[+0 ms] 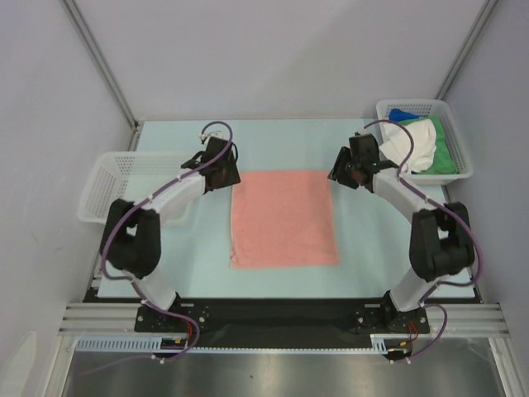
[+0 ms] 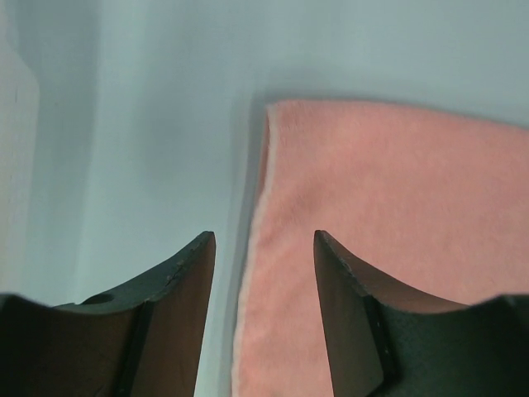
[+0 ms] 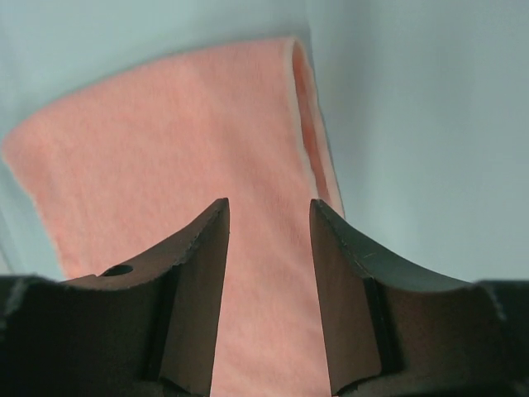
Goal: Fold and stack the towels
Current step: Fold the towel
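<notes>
Top external view gives us the whole layout. The pink towel lies flat as a neat rectangle in the middle of the table, between the two arms. The left gripper hangs by its far left corner and the right gripper by its far right corner. From here we cannot tell how the jaws stand, but only this view shows the rest. A white towel, a green towel and a blue towel are bundled together in the right basket at the far right corner. The left basket sits at the table's left edge, beside the left arm. The left wrist view settles the left gripper: its jaws are spread apart with nothing between them. They straddle the left edge of the pink towel, one jaw over bare table and the other over the cloth. The towel's corner shows just beyond them. The right wrist view shows the right gripper spread in the same way and holding nothing, with the pink towel beneath both jaws. Only this view shows the towel's right edge as two layers lying one on the other. Neither gripper touches the cloth.
</notes>
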Motion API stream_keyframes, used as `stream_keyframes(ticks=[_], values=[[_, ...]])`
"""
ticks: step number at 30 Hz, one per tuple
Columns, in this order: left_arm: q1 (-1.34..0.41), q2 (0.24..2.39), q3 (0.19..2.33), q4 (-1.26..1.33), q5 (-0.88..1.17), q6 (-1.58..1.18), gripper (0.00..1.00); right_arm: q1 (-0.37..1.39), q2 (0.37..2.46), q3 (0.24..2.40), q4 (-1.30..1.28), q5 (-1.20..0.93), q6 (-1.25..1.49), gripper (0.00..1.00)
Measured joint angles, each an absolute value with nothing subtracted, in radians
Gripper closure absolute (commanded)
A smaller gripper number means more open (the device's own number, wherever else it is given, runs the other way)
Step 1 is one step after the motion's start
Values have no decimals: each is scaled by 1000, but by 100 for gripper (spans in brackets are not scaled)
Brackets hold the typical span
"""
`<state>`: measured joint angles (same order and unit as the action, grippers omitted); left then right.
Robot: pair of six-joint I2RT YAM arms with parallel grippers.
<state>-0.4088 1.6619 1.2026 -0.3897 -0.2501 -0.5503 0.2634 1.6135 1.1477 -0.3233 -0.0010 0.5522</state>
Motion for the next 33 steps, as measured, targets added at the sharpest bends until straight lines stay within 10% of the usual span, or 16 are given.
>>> stream_keyframes(ticks=[10,33], values=[[-346,2040,1478,-392,-227,-464,46,215,2046,1412,-300,-55,486,53],[-303,2138,1552,-381,-131,-443,50,181,2123,1515,-294,-78,455,52]])
